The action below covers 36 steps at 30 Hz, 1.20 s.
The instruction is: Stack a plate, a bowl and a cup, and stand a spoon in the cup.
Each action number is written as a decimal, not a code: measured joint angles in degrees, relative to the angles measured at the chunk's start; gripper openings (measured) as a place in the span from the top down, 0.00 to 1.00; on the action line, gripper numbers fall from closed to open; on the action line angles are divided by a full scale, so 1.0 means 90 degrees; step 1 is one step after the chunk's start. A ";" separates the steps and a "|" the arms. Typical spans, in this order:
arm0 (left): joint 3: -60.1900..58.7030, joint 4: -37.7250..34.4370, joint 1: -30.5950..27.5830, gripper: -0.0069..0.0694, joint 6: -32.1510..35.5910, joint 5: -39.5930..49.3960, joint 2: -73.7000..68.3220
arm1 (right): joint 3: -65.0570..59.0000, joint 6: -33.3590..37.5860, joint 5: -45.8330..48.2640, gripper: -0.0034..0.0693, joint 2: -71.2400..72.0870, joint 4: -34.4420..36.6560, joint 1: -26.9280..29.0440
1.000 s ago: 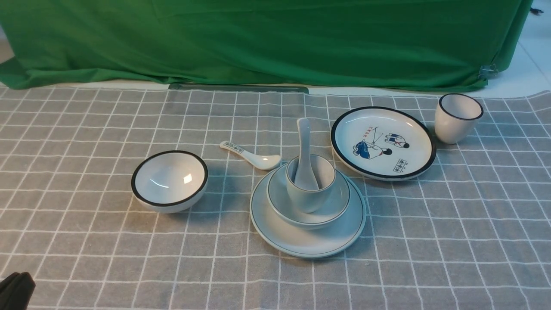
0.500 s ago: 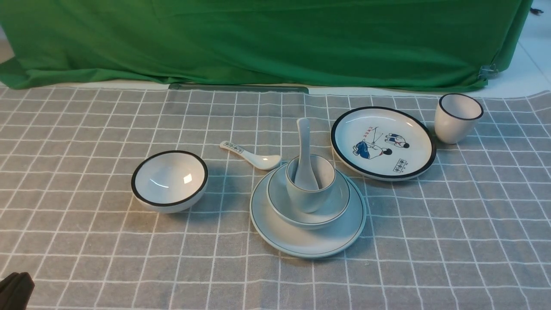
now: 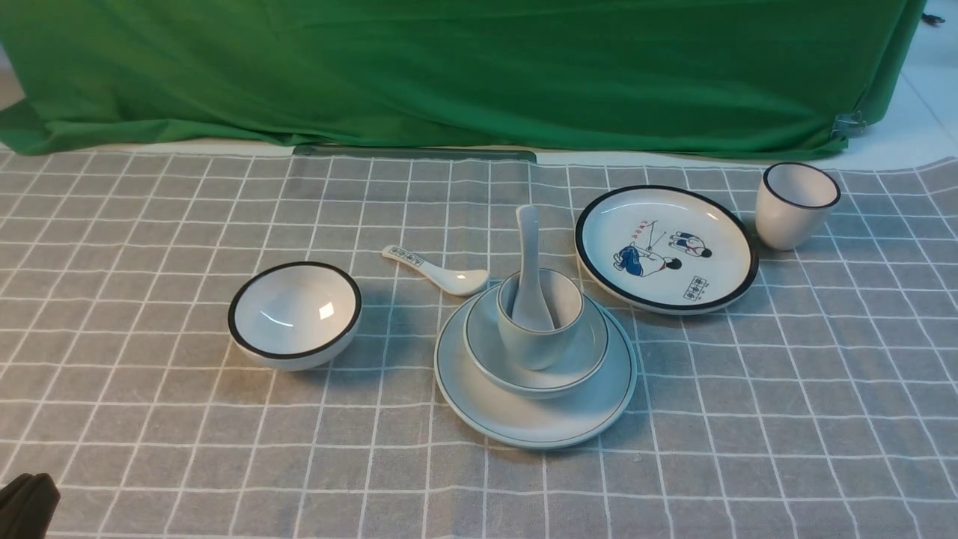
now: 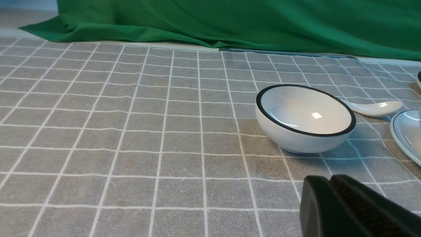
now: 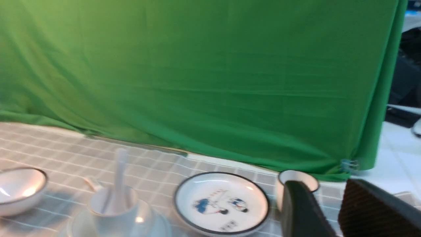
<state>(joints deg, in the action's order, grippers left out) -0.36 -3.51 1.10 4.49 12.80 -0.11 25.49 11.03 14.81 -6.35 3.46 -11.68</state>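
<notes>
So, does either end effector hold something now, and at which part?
Nothing is held. The left end effector is shut on nothing above the cloth. The right end effector has its jaws apart with nothing between them. The spoon stands free in the cup.

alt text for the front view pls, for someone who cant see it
On a grey checked tablecloth, a pale plate holds a bowl, a cup and an upright spoon. Around the stack sit a black-rimmed bowl, a printed spoon, a cartoon plate and a second cup.
</notes>
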 joint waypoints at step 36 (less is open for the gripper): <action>0.0000 0.0007 0.0000 0.89 0.0000 0.0023 0.0005 | -0.2874 -0.1091 -0.0172 0.62 0.0694 -0.1047 0.1344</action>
<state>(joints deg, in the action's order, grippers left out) -0.36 -3.45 1.10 4.49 13.01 -0.06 -0.38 1.20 13.26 -0.10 -5.96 0.42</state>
